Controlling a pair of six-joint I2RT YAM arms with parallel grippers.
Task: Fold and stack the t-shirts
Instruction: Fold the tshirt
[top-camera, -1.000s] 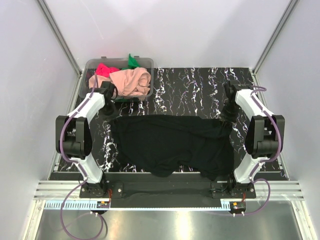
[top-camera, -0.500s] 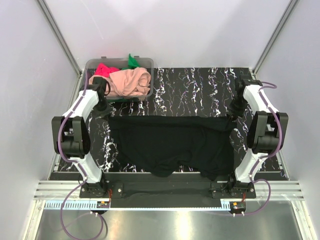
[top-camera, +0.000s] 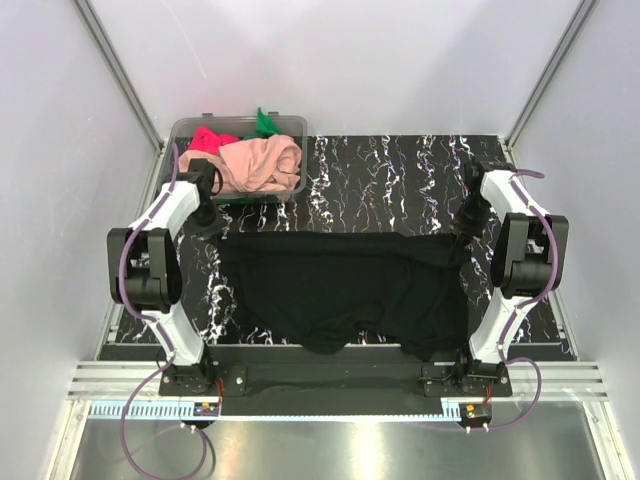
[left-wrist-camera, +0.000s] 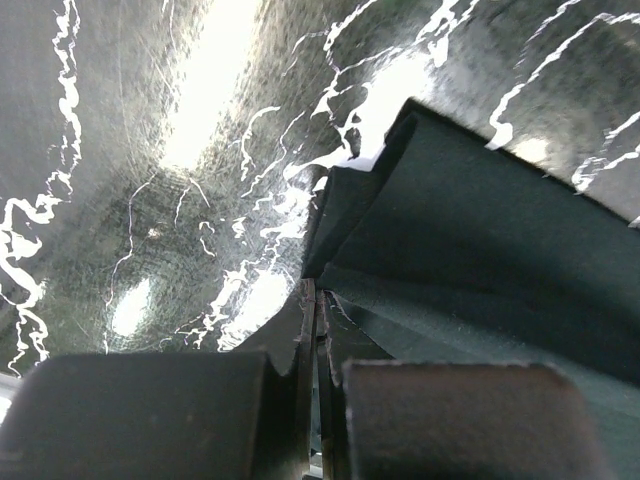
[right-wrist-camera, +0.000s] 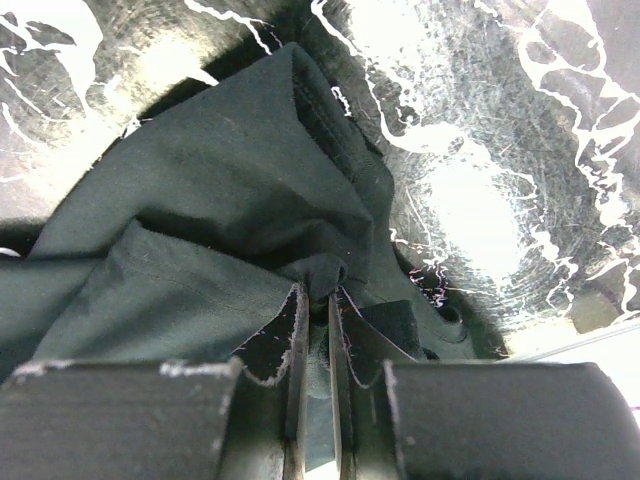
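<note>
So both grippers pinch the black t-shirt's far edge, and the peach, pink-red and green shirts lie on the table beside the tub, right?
Not quite. Left gripper and right gripper do pinch the far edge of the black t-shirt, but the peach shirt, pink-red shirt and green shirt lie inside the clear tub, not beside it, as the top view shows.

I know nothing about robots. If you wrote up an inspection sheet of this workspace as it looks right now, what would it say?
Surface: black marbled table.
Job's things: black t-shirt spread between both arms; peach-pink t-shirt, pink-red t-shirt and green t-shirt heaped in the clear tub.
Clutter: nothing seen beyond the clear tub, far-left corner.
Grippers: left gripper and right gripper each shut on a far corner of the black t-shirt.
Cables: purple cables loop along both arms.
Surroundings: white walls, metal frame posts.
</note>
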